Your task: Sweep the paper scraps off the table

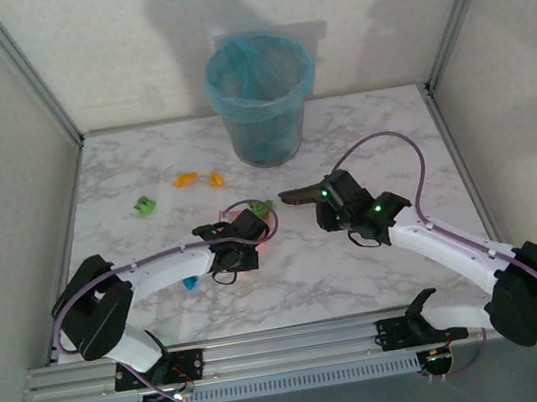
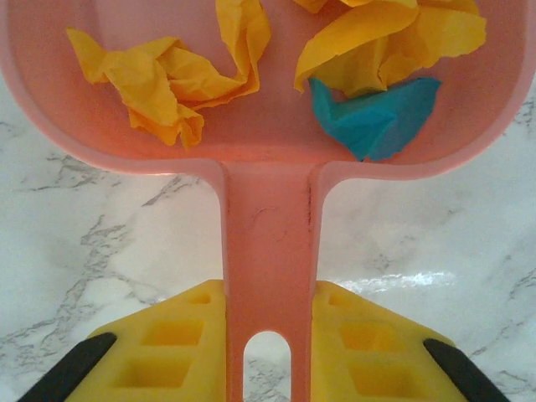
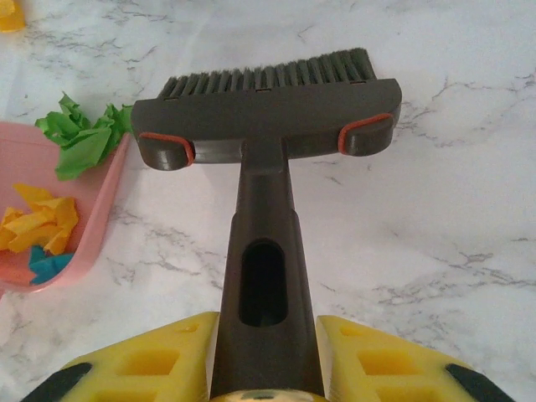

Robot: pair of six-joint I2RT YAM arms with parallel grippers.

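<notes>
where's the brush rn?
Right wrist view: the brush sits clamped in the right gripper, its head just right of the dustpan rim and a green scrap. From overhead it lies centre-right, on the near side of the bin.

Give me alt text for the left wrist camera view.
The left gripper clamps a pink dustpan by its handle between yellow jaws. The pan holds crumpled orange scraps and a blue scrap, with the marble table behind.

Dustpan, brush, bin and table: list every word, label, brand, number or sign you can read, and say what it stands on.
None: no readable text in any view.
The dustpan, brush, bin, table and paper scraps carry no lettering, labels or numbers.
</notes>
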